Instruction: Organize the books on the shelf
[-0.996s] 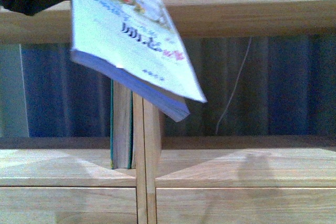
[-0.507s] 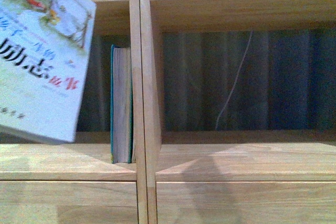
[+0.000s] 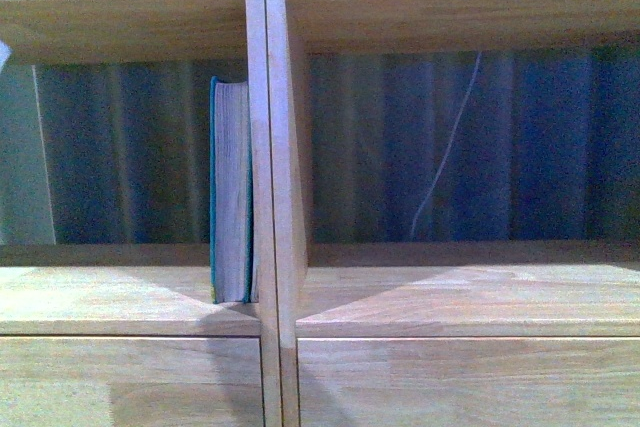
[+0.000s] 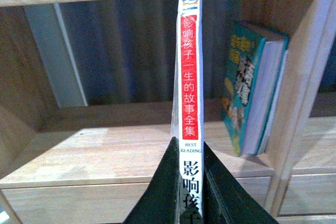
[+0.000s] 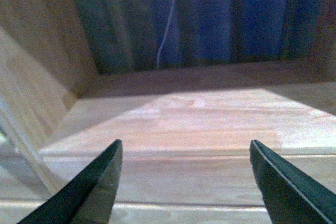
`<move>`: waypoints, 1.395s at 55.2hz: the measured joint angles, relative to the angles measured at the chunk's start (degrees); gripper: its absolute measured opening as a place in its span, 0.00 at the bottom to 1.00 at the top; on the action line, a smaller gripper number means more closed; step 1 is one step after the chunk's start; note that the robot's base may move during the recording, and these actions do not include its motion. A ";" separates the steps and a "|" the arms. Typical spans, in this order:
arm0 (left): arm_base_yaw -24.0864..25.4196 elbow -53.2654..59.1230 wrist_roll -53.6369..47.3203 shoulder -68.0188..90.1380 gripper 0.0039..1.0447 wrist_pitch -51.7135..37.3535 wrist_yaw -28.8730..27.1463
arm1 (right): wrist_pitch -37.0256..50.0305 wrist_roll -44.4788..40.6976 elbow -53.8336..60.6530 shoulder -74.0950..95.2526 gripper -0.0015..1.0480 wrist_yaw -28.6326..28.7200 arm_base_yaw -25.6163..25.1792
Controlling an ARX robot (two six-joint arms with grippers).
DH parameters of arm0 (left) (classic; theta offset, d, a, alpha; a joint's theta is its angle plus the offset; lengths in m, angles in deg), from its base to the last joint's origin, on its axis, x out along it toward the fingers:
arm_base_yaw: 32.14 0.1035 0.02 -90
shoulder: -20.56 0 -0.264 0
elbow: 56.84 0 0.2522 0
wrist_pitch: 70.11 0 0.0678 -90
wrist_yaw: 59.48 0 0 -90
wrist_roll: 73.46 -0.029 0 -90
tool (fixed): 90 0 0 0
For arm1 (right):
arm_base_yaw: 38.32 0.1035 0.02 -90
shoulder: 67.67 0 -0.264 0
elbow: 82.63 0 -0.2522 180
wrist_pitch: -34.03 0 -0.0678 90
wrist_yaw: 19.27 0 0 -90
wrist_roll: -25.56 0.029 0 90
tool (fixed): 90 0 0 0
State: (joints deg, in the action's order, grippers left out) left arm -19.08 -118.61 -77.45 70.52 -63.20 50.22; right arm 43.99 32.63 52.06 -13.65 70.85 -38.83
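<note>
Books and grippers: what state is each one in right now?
left gripper: jaws shut on the thin paperback.
thin paperback: held upright, spine toward the wrist camera, not yet shelved.
teal-green book: standing upright in the left compartment, against the central divider.
right gripper: jaws open, empty.

Dim light, blue cast throughout. Wedge-shaped shadows are thrown on the shelf (image 3: 450,297) board either side of the central divider (image 3: 283,177); brighter patches lie farther out. Soft focus and grain are noted.
</note>
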 joint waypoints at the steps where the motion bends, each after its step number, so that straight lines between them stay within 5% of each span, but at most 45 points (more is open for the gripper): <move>1: 1.03 0.20 -0.28 0.13 0.06 -0.46 0.55 | 0.09 -1.14 1.20 -0.66 0.65 0.15 0.24; 12: 8.59 1.64 -2.19 3.13 0.06 -8.28 9.38 | 2.86 -5.49 10.29 -5.79 0.34 0.07 0.39; 24: 10.86 2.27 -2.25 12.02 0.06 -23.06 17.75 | 4.35 -6.49 17.25 -11.02 0.03 0.07 0.39; 45: 8.24 -2.56 -4.92 34.99 0.06 -47.98 17.88 | 2.67 -6.60 25.27 -20.92 0.03 0.07 0.39; 77: -3.02 -22.82 -8.35 61.35 0.06 -58.47 15.67 | -4.50 -6.69 29.94 -32.96 0.03 0.07 0.39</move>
State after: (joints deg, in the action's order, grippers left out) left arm -22.09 -141.43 -85.80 131.87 -121.67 65.89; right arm 39.49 25.95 82.00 -46.61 70.91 -38.44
